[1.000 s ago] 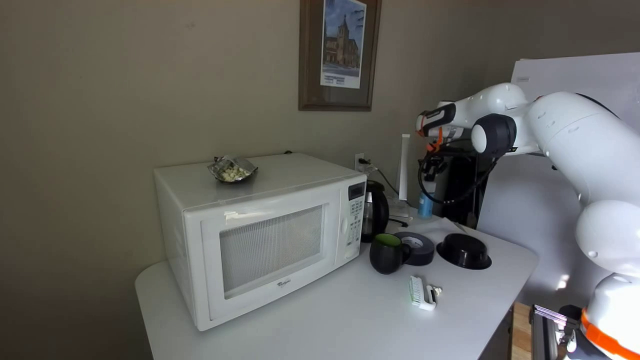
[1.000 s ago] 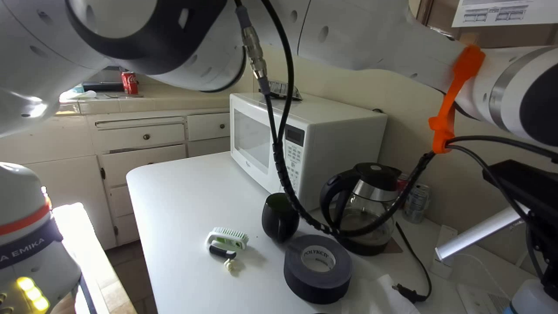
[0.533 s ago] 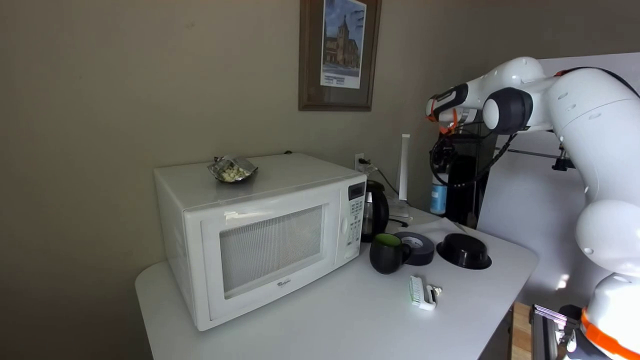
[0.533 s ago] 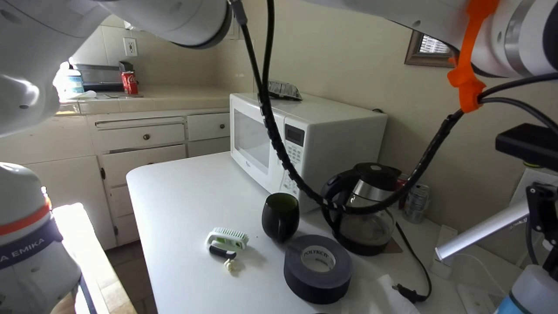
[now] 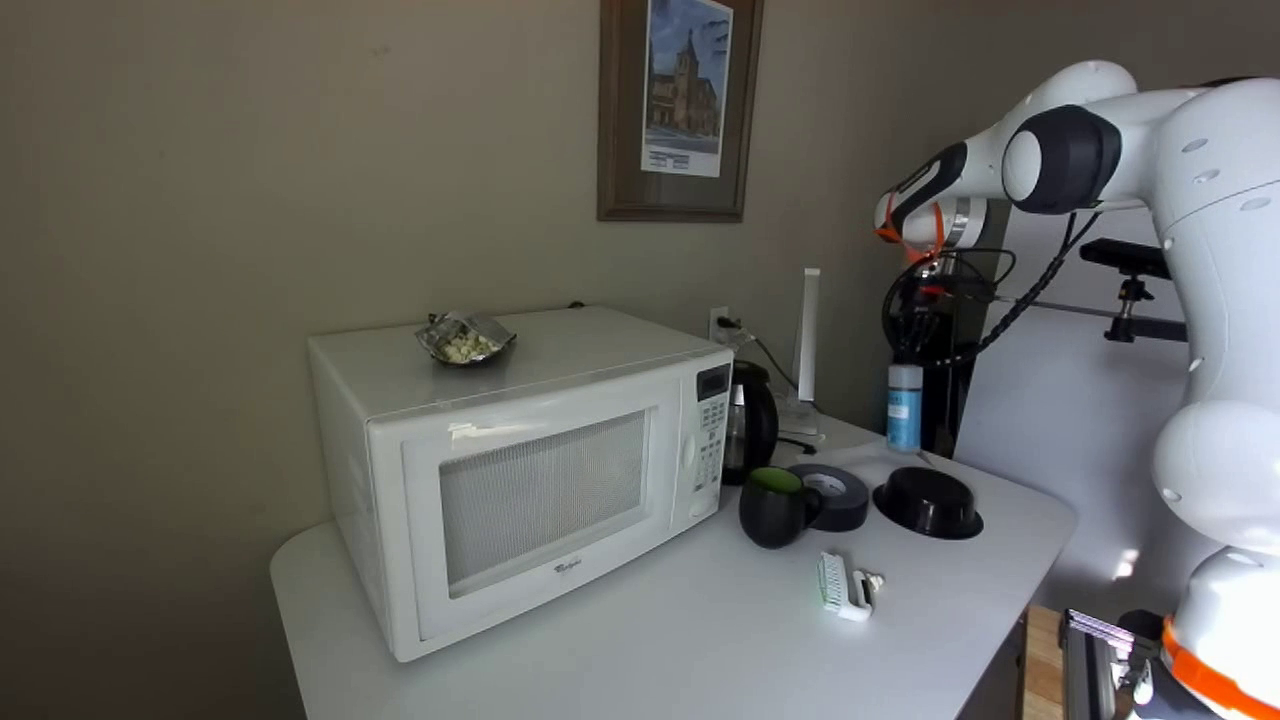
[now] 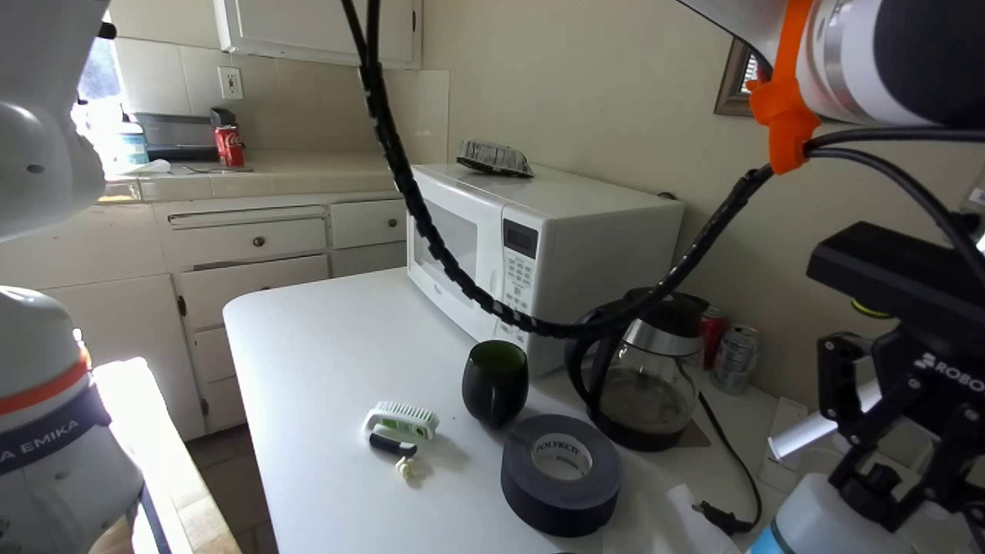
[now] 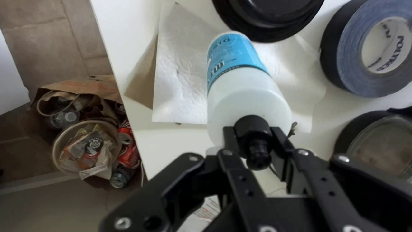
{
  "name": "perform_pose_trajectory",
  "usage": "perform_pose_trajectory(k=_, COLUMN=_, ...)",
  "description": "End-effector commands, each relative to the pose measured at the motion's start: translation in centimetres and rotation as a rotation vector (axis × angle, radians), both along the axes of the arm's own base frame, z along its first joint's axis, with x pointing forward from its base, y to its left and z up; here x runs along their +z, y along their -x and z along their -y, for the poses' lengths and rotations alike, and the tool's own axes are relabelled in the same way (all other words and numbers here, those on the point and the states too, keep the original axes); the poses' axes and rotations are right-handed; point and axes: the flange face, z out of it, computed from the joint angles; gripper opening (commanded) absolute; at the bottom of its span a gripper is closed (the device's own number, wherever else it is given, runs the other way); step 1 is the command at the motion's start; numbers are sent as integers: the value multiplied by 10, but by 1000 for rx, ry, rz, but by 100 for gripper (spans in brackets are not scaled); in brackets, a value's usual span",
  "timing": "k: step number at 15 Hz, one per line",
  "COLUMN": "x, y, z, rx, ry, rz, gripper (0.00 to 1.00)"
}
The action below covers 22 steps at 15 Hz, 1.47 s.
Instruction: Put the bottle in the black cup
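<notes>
The bottle is slim, pale and translucent with a blue label and a black cap. My gripper [image 7: 253, 137] is shut on the cap, one finger on each side. The bottle [image 7: 248, 96] hangs below it, also seen in both exterior views [image 5: 904, 415] [image 6: 827, 512]. Its base is clear of the table. The black cup [image 5: 772, 518] has a green inside and a handle and stands upright beside the microwave. It also shows in an exterior view [image 6: 495, 392], well to the left of the bottle. The cup is out of the wrist view.
A grey tape roll [image 6: 562, 492] stands beside the cup. A black upturned bowl [image 5: 928, 502] and a paper towel [image 7: 183, 71] lie near the bottle. A black kettle [image 6: 646, 392], the microwave [image 6: 608, 246], a white brush [image 6: 402, 423] and a white tube [image 5: 808, 335] are around.
The arm has moved with the bottle in its grip. In an exterior view the bottle has shifted right, rising slightly, then coming lower. The cup has not moved.
</notes>
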Motion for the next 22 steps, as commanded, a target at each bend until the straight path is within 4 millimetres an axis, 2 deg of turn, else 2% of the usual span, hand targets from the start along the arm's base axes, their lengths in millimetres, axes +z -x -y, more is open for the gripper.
perform_pose_trajectory(k=1, x=3, y=20, z=-44, rx=143, ry=-7, rz=3, gripper=7)
perform_pose_trajectory(k=6, x=19, y=26, z=-95, rx=334, ry=105, rz=-7, gripper=7)
perform_pose_trajectory(k=10, x=21, y=36, z=-151, rx=444, ry=125, rz=-17, gripper=7)
perform_pose_trajectory(k=11, x=22, y=18, z=-117, rx=384, ry=115, rz=-17, gripper=30)
perform_pose_trajectory(k=13, x=21, y=23, z=-140, rx=415, ry=108, rz=-20, gripper=30)
perform_pose_trajectory(k=15, x=23, y=28, z=-148, rx=420, ry=104, rz=-17, gripper=30)
perform_pose_trajectory(k=16, x=23, y=29, z=-148, rx=420, ry=104, rz=-16, gripper=7)
perform_pose_trajectory(k=18, x=23, y=37, z=-159, rx=426, ry=105, rz=52, gripper=7)
perform_pose_trajectory(k=22, x=23, y=39, z=-213, rx=526, ry=93, rz=140, gripper=7)
